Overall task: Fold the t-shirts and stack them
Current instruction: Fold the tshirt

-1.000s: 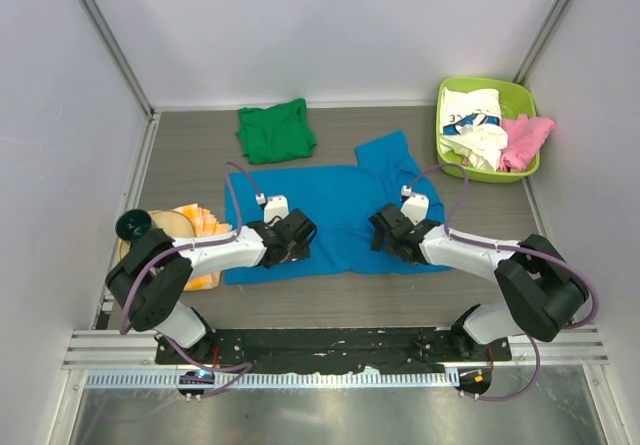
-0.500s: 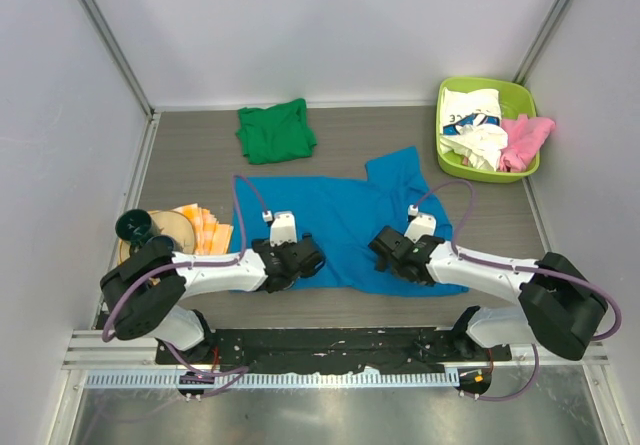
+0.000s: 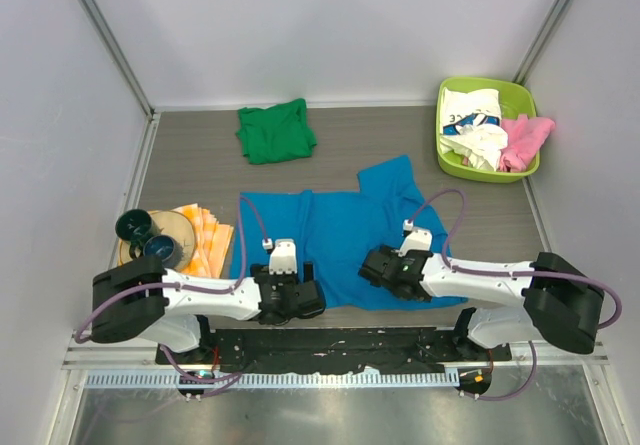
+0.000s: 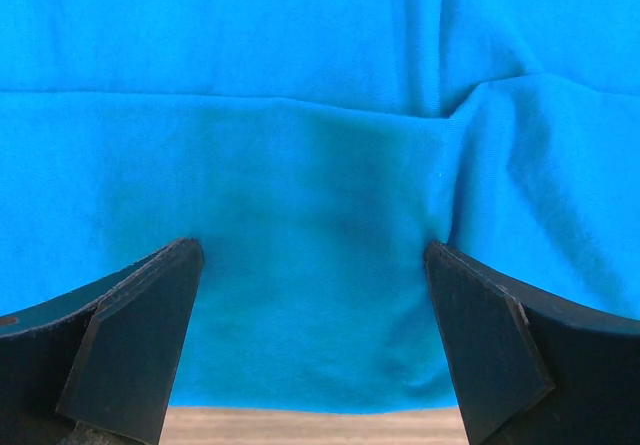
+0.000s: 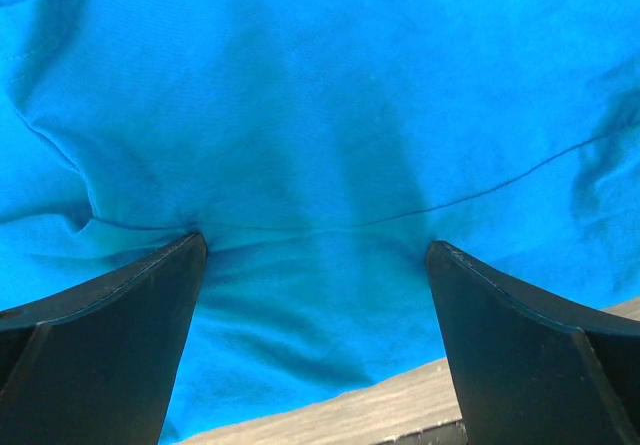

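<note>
My left fingers [image 4: 125, 355] look matt black plastic; the blue t-shirt [image 4: 320, 165] is soft, fine-knit matt cloth, the table [image 4: 300, 427] dull wood-grain

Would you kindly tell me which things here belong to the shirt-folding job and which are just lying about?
Job:
- blue shirt
- green shirt
- white printed shirt
- pink shirt

Lying about:
- orange checked cloth
- dark cup
- tan plate
- green basket, which only holds shirts
</note>
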Robot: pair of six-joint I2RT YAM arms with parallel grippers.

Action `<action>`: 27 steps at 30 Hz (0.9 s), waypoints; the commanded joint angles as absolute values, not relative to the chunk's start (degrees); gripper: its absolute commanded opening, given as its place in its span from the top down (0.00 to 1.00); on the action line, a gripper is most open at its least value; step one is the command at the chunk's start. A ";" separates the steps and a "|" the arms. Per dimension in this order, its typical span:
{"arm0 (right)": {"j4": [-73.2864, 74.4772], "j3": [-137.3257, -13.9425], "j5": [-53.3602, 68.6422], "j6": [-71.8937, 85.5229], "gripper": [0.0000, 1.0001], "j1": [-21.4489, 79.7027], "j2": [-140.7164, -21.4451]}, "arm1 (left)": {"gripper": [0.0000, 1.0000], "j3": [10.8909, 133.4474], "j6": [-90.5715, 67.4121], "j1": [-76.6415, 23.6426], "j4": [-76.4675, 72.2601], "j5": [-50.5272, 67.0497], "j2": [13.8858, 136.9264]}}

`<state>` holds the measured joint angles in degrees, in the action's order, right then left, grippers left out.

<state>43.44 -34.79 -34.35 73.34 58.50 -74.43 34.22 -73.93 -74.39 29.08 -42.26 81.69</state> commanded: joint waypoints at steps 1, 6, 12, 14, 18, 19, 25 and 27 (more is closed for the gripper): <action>52.12 -32.17 -28.48 79.53 0.02 63.80 -74.53 | 0.00 28.65 -88.15 -78.22 39.36 -23.38 82.27; 55.19 -34.62 -31.18 83.67 0.02 67.85 -74.80 | 0.00 30.40 -91.58 -81.74 43.85 -25.21 76.66; 52.13 -47.07 -43.23 71.25 0.00 67.16 -73.30 | 0.00 43.91 -79.16 -77.71 49.57 -33.31 74.36; 50.98 -51.22 -46.49 65.77 0.00 61.46 -74.70 | 0.00 47.01 -74.47 -73.07 49.05 -34.27 73.04; 39.77 -58.17 -44.13 48.89 0.00 48.28 -77.87 | 0.00 54.99 -62.34 -61.55 46.33 -34.02 70.40; 37.55 -58.97 -42.55 44.17 0.00 44.77 -79.00 | 0.00 56.06 -57.36 -58.91 45.71 -33.58 69.97; 24.53 -65.29 -28.50 36.39 0.00 24.89 -87.78 | 0.00 66.17 -43.87 -37.64 44.11 -28.04 74.87; 23.65 -69.15 -27.16 34.90 0.02 21.72 -92.97 | 0.00 69.33 -40.97 -31.48 44.39 -25.86 79.08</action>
